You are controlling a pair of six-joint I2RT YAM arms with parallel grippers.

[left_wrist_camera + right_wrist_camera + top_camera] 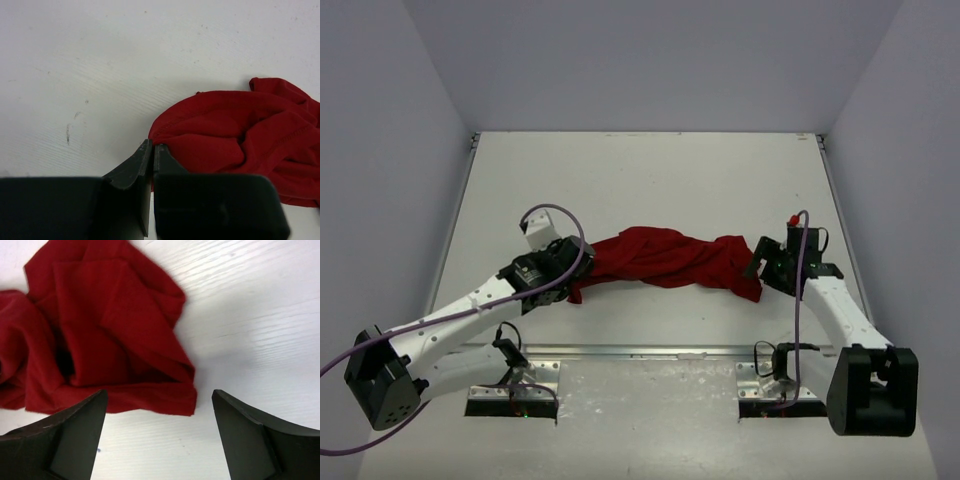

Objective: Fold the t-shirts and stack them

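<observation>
While lying twisted and rumpled across the middle of the table (650, 180), somewhat nearer its near edge, spanning as a deep-red t-shirt (665, 258) from one arm's tip to the other. Clenching the left gripper (151, 146) fully at the shirt's left end, jaws touching the cloth, though not showing whether any fabric is pinched. Holding the right gripper (159, 394) wide and released at the shirt's creased right corner, jaws framing the cloth, grasping nothing.

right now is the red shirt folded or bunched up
Bunched up: the t-shirt lies twisted and crumpled on the table, no neat folds.
</observation>
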